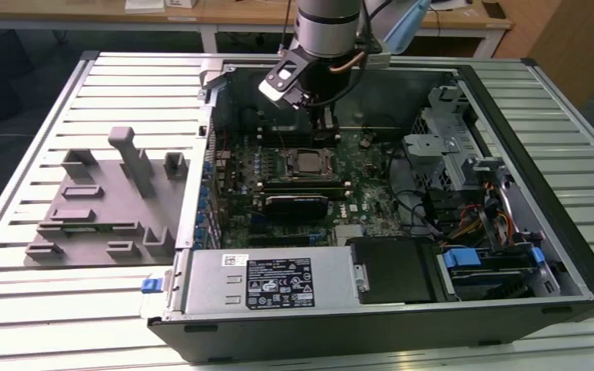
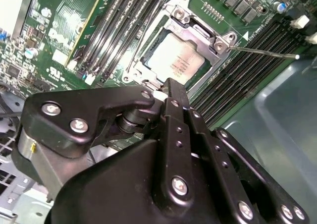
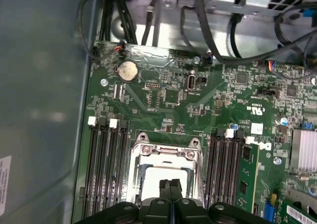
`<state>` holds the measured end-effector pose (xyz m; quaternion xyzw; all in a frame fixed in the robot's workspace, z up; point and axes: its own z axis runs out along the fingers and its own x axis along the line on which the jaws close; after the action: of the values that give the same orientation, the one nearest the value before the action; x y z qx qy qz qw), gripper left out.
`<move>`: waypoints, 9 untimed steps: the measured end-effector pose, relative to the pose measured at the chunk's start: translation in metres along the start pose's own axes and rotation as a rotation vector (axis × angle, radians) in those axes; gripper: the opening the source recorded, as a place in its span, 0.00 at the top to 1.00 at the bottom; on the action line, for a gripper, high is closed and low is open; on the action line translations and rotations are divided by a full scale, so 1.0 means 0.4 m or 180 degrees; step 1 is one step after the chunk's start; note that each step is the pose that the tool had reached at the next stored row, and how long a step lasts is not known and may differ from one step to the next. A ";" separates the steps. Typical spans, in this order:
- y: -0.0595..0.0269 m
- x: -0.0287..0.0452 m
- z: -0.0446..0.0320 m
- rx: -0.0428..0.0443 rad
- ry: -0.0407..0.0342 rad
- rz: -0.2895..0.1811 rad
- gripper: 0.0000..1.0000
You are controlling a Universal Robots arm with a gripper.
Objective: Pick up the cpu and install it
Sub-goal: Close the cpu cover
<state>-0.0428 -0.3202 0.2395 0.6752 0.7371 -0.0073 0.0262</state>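
The cpu [image 1: 302, 162] lies flat in its socket in the middle of the green motherboard [image 1: 370, 205], silver top up, inside the open computer case [image 1: 575, 270]. Both wrist views show it: the cpu [image 2: 176, 60] sits within the metal socket frame [image 2: 218, 43], and in the first wrist view the cpu [image 3: 157, 177] is partly covered by the fingers. My gripper [image 1: 325, 133] hangs just above the cpu's far side. The black fingers [image 3: 165, 188] are pressed together with nothing between them, tips [image 2: 171, 87] at the cpu's edge.
Memory slots [image 3: 106, 159] flank the socket on both sides. A thin metal lever [image 2: 262, 51] sticks out from the frame. A grey box with a white label [image 1: 266, 282], a drive cage [image 1: 452, 151] and cables [image 1: 467, 224] fill the case. A grey fixture [image 1: 101, 201] lies on the slatted table.
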 end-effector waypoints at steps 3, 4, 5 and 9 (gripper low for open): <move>0.000 0.000 0.000 -0.0005 0.0003 -0.0104 0.89; 0.000 0.000 0.000 -0.0007 0.0003 -0.0137 0.89; 0.000 0.000 0.000 -0.0008 0.0004 -0.0169 0.89; 0.000 0.000 0.000 -0.0015 0.0008 -0.0306 0.89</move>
<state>-0.0428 -0.3202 0.2395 0.6389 0.7688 -0.0060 0.0266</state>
